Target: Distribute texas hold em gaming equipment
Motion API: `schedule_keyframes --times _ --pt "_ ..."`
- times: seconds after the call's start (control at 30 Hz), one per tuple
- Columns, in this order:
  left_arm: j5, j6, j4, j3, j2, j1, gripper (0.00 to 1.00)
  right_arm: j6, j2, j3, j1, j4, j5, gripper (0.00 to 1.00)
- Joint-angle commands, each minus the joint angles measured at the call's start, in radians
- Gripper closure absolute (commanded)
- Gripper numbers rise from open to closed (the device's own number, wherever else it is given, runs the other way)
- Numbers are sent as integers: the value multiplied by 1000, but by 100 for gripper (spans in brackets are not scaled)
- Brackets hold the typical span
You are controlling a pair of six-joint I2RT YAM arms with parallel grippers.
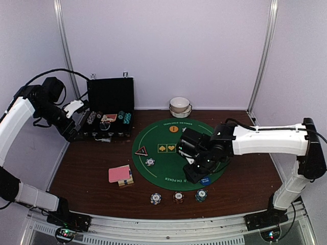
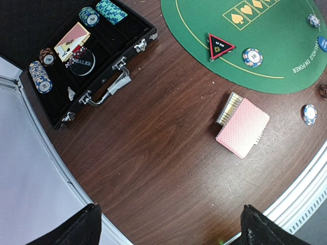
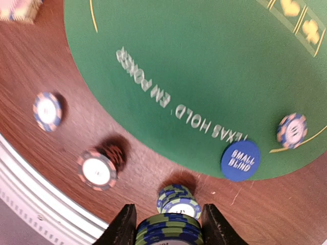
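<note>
Right gripper point(image 3: 168, 227) pinches a stack of chips point(image 3: 169, 234), apparently just above a chip pile point(image 3: 178, 200) beside the green mat point(image 3: 179, 61), likely carrying the stack to the mat. Left gripper point(image 2: 171, 230) gapes empty.

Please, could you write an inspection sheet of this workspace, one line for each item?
Surface: brown wooden table with a round green mat; no spills seen.
Job's things: chips at three spots on the wood near the mat; chips, red triangle and orange button on the mat; blue button at its near edge; card deck on the wood beside the mat; more chips and cards in the open black case.
Clutter: white bowls at the far edge.
End effectors: left end effector open and empty; right end effector shut on a held chip stack.
Cables: black cable loops above the left arm.
Surroundings: white walls, metal posts.
</note>
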Motion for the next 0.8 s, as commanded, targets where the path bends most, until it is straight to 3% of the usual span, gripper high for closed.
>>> schedule_keyframes --times 0.0,0.33,0.77 --pt "1 15 5 21 -17 7 2 -42 30 164 -79 -52 70 87" --pt "3 17 4 21 -25 8 2 -116 334 533 -279 29 116 88" --pt "20 21 19 3 -27 7 2 -178 801 1013 -385 76 101 89"
